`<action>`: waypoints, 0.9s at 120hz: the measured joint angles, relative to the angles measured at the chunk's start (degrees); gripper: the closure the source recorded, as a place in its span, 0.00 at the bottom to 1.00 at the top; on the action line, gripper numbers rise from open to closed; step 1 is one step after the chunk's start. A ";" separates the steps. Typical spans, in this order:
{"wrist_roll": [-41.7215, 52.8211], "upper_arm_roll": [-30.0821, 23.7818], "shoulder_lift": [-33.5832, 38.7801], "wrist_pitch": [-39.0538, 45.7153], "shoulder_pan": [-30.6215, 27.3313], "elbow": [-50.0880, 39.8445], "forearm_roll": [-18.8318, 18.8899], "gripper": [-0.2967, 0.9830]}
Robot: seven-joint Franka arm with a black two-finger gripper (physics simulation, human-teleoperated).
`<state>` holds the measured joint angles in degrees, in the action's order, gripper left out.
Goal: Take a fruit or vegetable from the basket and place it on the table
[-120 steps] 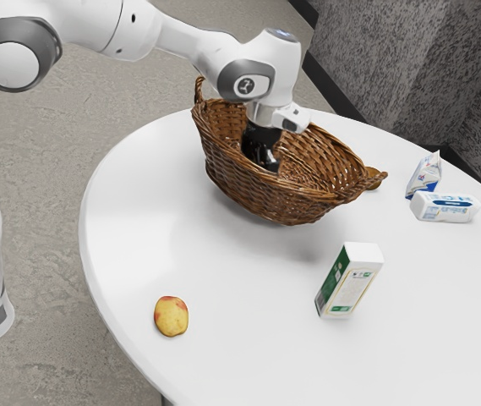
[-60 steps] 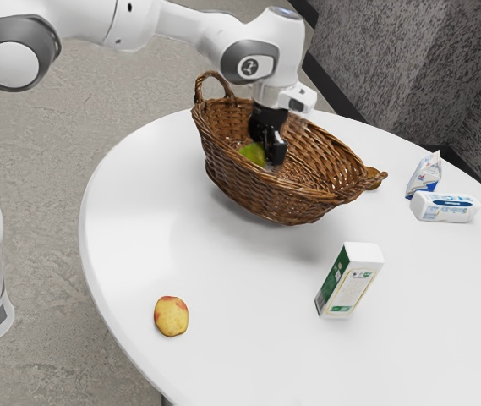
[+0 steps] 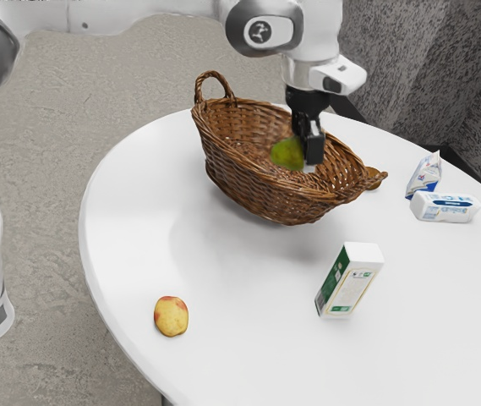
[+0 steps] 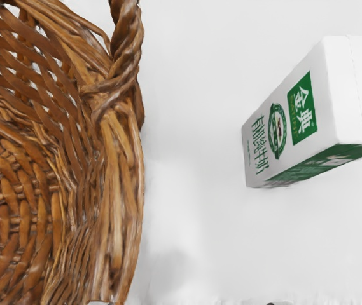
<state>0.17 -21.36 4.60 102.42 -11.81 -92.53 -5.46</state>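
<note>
Over the basket, in the exterior view, my black gripper (image 3: 307, 152) is shut on a green fruit (image 3: 286, 154), which bulges from its side toward the exterior view's left. The fruit hangs level with the rim of the brown wicker basket (image 3: 261, 188). Around the basket spreads the white round table (image 3: 248, 279). In the wrist view the woven basket (image 4: 114, 190) shows its rim and part of its inside, with the white tabletop (image 4: 193, 210) beyond.
A green-and-white milk carton (image 3: 350, 281) stands on the table in front of the basket; the wrist view shows this carton (image 4: 295, 121) too. A red-yellow fruit (image 3: 171, 316) lies near the table edge. Two white-blue packages (image 3: 445, 207) (image 3: 424, 175) and a brown item (image 3: 372, 178) lie farther off.
My gripper has risen out of the basket's inside and moved toward the exterior view's right. The green fruit came up and across with it. The basket and carton stayed where they were.
</note>
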 joint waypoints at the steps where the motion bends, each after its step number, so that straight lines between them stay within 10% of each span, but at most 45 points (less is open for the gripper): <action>1: -0.04 -0.19 0.02 -0.08 0.45 0.03 -0.05 0.56; 50: -2.04 -5.07 0.29 -1.06 -0.10 -0.81 -0.45 0.57; 71: -3.38 -5.18 0.74 -1.12 -0.70 -0.92 -0.97 0.33; 108: -4.94 -3.56 1.36 -4.13 -0.95 -0.21 -1.06 0.24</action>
<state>-4.78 -24.93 5.96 98.29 -12.77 -92.74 -6.51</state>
